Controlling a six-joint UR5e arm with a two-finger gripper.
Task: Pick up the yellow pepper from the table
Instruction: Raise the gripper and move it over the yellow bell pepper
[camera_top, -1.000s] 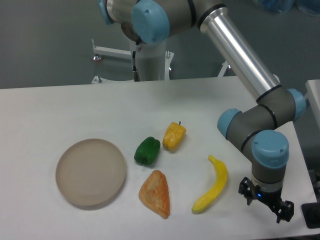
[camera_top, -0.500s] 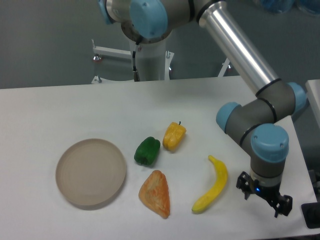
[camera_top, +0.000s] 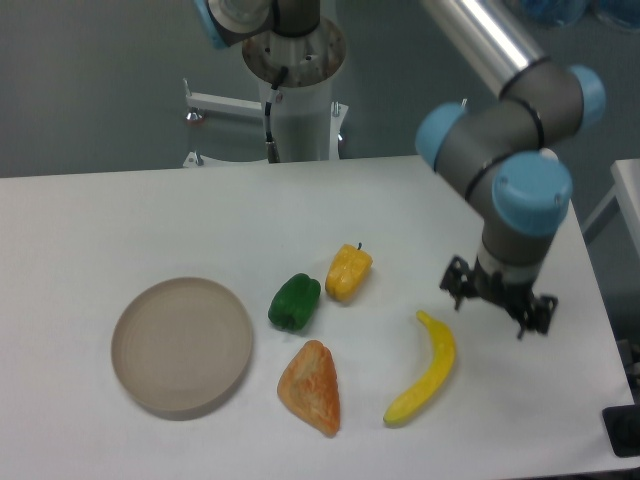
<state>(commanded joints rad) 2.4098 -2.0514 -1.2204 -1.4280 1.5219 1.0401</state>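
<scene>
Yellow pepper (camera_top: 348, 273) lies untouched mid-table (camera_top: 150, 215), while the gripper (camera_top: 498, 300), fingers spread and empty, has swung from the near right corner toward it.

The silver-and-grey robot arm (camera_top: 500, 60) runs out past the top edge. The black two-finger gripper (camera_top: 497, 296) is motion-blurred, its fingers spread wide. A dark object (camera_top: 625, 432) is cropped at the lower right corner.
</scene>
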